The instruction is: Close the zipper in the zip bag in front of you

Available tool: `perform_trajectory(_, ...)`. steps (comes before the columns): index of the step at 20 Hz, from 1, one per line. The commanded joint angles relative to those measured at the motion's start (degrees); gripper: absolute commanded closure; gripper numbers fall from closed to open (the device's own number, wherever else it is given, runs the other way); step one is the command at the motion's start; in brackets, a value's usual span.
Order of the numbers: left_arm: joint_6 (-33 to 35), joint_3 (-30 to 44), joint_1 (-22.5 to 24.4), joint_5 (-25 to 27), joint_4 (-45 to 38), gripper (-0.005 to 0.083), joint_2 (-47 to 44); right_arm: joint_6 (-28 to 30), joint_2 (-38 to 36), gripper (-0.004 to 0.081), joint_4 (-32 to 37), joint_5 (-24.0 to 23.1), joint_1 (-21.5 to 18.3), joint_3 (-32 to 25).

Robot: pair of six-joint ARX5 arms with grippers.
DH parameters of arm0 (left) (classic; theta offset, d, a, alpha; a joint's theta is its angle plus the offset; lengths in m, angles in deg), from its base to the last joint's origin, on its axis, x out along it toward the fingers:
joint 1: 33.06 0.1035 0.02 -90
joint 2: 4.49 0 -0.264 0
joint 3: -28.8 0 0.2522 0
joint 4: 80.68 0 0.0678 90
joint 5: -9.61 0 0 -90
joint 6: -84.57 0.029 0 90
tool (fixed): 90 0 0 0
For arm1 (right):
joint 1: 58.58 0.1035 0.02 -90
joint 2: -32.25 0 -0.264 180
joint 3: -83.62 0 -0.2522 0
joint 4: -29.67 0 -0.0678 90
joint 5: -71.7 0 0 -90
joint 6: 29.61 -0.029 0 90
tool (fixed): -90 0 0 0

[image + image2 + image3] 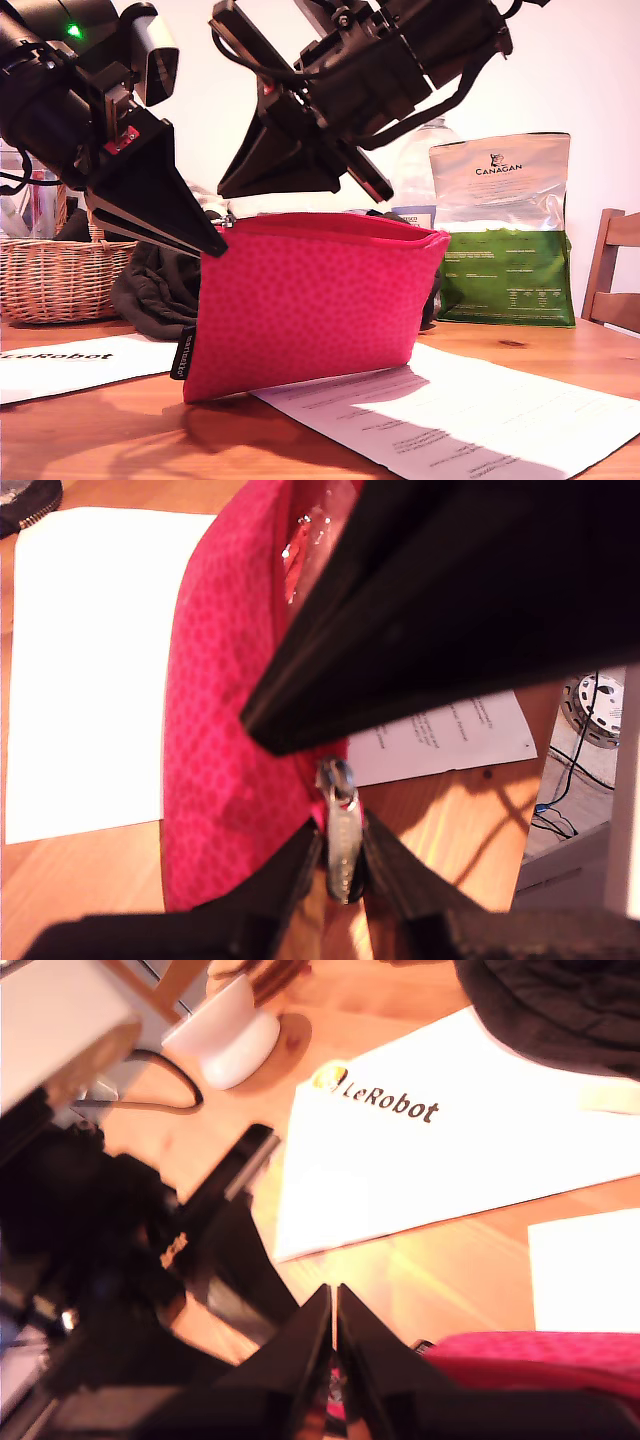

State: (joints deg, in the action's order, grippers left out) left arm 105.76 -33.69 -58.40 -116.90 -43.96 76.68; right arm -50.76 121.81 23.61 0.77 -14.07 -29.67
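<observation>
Zip bag (310,300): standing on edge, tilted.
First gripper (343,865): my first gripper's fingers are pinching the zipper (340,840) pull between their tips.
Second gripper (334,1345): my second gripper's fingers are pressing nearly together; contents unclear.

I work in a home: a wooden dining table (560,350), a wooden chair (612,270), a wicker basket (50,275), a pet-food bag (505,235).

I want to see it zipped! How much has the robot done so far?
Done: my first gripper pinches the pull tab. In hand: my second gripper sits shut beside the zip bag. Left: the zipper is open, so all the pulling remains.
</observation>
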Motion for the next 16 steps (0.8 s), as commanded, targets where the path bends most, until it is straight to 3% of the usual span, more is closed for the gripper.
perform_trajectory(1,0.9,-0.04,0.11,-0.09,-0.39,0.0795,0.83,4.07,-0.76,0.0768,-0.79,2.01,0.2,0.92)
perform_trajectory(3,1.84,-0.04,0.11,0.17,-0.5,0.0795,0.83,10.82,-1.05,0.0747,-3.85,2.86,0.22,1.7)
perform_trajectory(6,4.74,-0.04,0.07,2.38,-0.63,0.0795,0.83,31.65,-1.14,0.0745,-10.45,2.84,0.2,3.89)
perform_trajectory(7,5.35,-0.04,0.04,3.45,-0.72,0.0795,0.83,36.96,-1.14,0.0723,-12.39,2.86,0.22,4.81)
perform_trajectory(9,10.16,-0.04,0.04,4.92,-0.9,0.0795,0.83,48.68,-1.14,0.0594,-14.47,2.82,0.46,5.84)
perform_trajectory(10,13.07,-0.04,0.04,5.4,-0.87,0.0795,0.83,51.74,-1.14,0.0548,-14.73,2.56,0.68,6.03)
perform_trajectory(16,14.86,-0.04,0.04,6.36,-1.92,0.0795,0.83,67.06,-1.11,0.0542,-16.22,-0.31,2.91,6.03)
